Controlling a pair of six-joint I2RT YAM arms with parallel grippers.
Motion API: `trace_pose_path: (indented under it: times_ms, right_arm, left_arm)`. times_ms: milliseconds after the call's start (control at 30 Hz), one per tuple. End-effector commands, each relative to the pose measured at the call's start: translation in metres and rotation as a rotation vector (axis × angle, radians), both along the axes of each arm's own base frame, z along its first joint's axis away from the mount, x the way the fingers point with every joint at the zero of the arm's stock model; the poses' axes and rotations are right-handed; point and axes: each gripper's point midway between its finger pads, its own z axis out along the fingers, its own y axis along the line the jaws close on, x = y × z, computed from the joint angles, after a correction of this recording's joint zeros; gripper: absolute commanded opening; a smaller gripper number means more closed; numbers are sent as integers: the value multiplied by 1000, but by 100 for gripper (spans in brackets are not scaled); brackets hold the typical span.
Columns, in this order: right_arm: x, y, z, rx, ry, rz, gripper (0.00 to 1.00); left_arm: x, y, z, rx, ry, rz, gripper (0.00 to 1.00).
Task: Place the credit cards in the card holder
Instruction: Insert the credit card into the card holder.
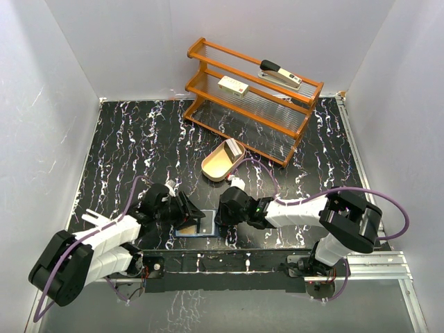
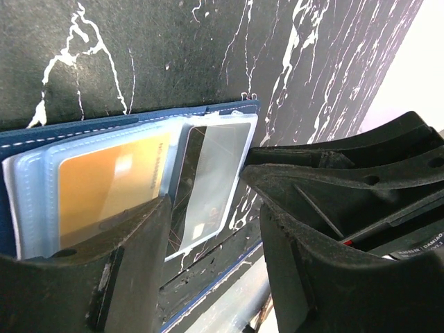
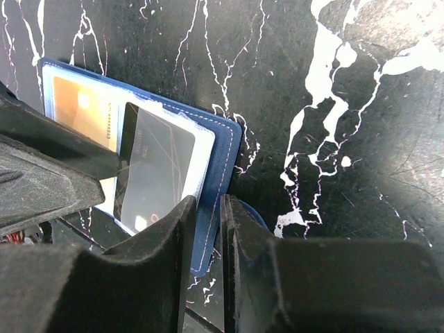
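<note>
Right jaws pinch the card holder [image 3: 220, 149]; left jaws apart; no readable writing.

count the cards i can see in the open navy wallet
2. An orange-gold card sits in a clear pocket of the navy folding wallet; a glossy grey card lies beside it, in its own clear pocket. Others may be hidden in pockets.

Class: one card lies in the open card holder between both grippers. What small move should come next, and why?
Probably check that the glossy card is fully in its pocket. It lies within the card holder's outline, in its clear pocket, and the gold card is fully seated. The right gripper seems to pinch the holder's edge, steadying it.
</note>
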Motion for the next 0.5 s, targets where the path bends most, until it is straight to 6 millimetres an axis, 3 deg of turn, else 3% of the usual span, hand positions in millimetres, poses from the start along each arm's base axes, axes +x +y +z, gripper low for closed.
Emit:
trace_pose_path:
  times_ms: [0,333,467]
  right_arm:
    - [-12,-2,-12,-16,36,20,19]
    - [-13,-2,-14,-26,34,25,19]
    - [-10,-14,-14,-79,14,3,19]
  left_arm:
    - [-3,-3,-1,-12,6,-1,52]
    - [-1,-16,7,-36,-35,-32,52]
    - [1,-18,11,-24,-42,-44,52]
